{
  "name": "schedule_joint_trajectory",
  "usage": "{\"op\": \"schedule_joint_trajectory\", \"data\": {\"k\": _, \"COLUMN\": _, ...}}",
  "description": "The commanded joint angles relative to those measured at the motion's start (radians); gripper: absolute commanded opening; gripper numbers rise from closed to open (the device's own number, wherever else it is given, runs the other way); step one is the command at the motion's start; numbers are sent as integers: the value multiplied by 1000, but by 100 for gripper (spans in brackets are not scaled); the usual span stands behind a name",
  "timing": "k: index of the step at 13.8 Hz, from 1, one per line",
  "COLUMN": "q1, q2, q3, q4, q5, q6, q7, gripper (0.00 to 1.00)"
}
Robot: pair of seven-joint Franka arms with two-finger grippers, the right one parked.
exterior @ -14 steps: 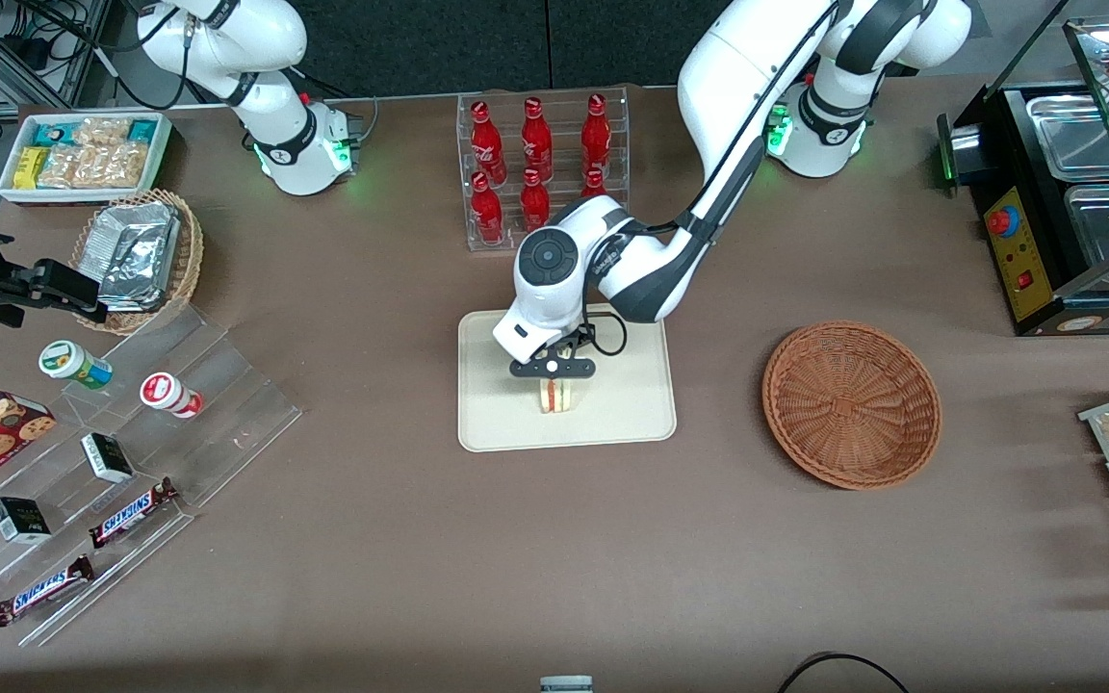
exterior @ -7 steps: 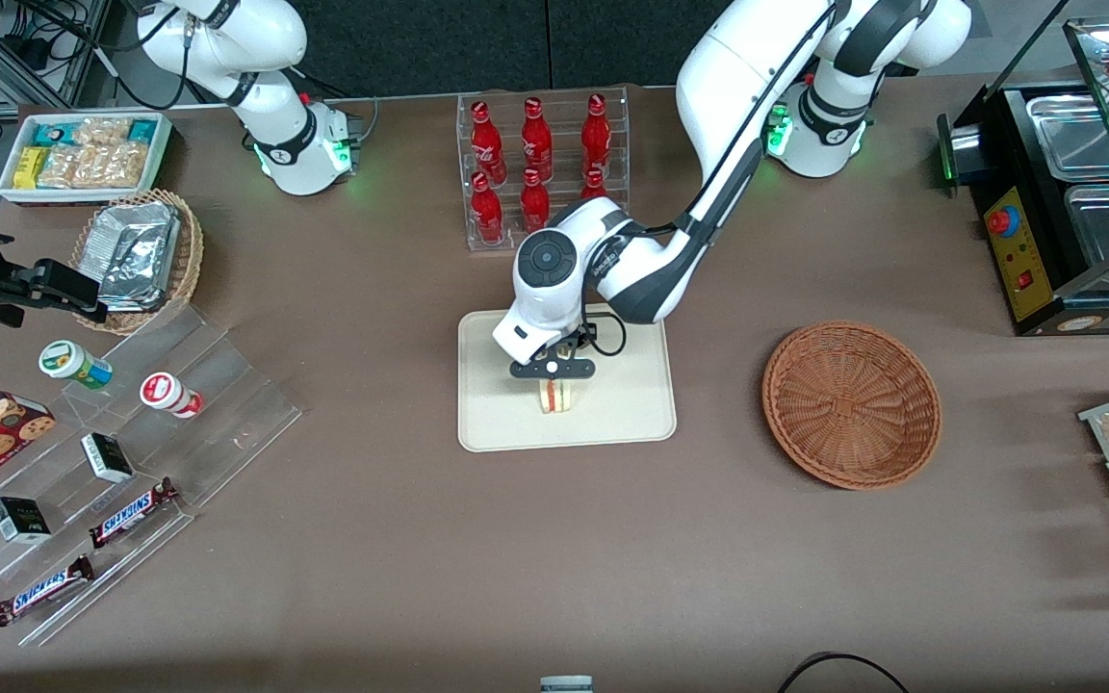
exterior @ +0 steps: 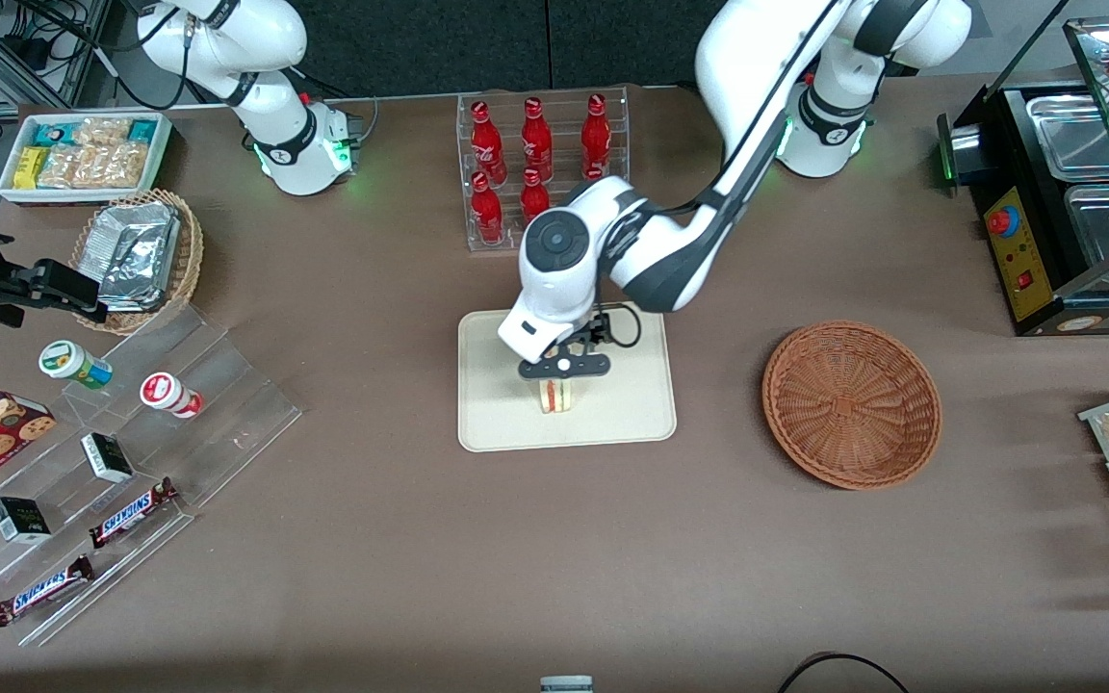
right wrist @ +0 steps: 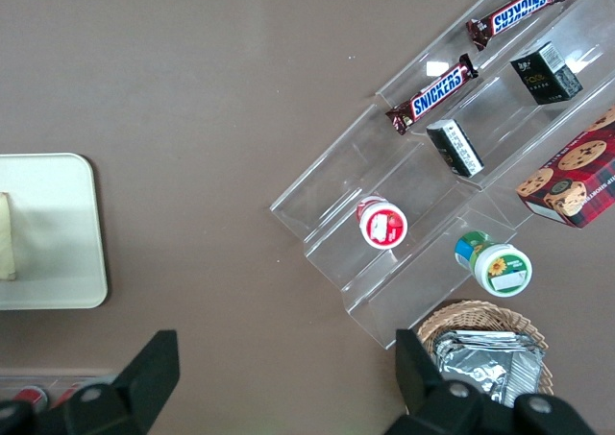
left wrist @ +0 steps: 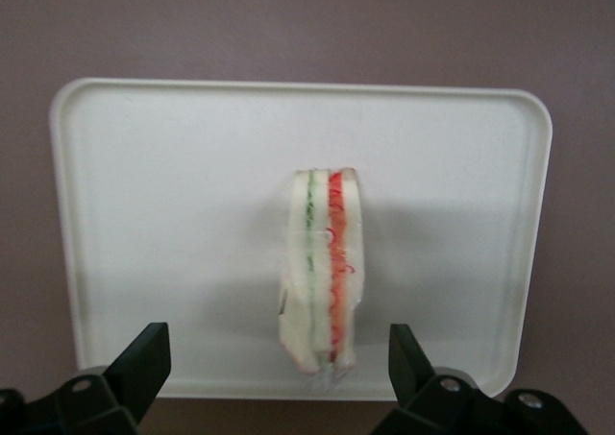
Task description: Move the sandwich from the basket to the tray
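Brown tabletop: wedge-shaped cream-bread sandwich [left wrist: 322,272] rests on flat beige tray [left wrist: 144,166], gripper [left wrist: 274,382] spread wide above; retreat next.

glossy white arm [exterior: 651,252], dark grey joints, black pincer [exterior: 562,367]

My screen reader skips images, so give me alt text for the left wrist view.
The sandwich stands on edge on the cream tray, filling stripes showing. The open pincer hovers above it, one finger on each side, touching nothing.
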Motion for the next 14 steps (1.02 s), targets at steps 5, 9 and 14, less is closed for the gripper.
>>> {"op": "schedule_joint_trajectory", "data": {"k": 5, "q1": 140, "q2": -223, "q3": 1, "q4": -17, "q5": -7, "q6": -263, "q7": -2, "gripper": 100}}
{"op": "schedule_joint_trajectory", "data": {"k": 9, "q1": 261, "q2": -310, "q3": 1, "q4": -17, "q5": -8, "q6": -370, "q7": 110, "gripper": 100}}
{"op": "schedule_joint_trajectory", "data": {"k": 14, "q1": 410, "q2": -367, "q3": 1, "q4": -18, "q5": -8, "q6": -496, "q7": 334, "gripper": 100}}
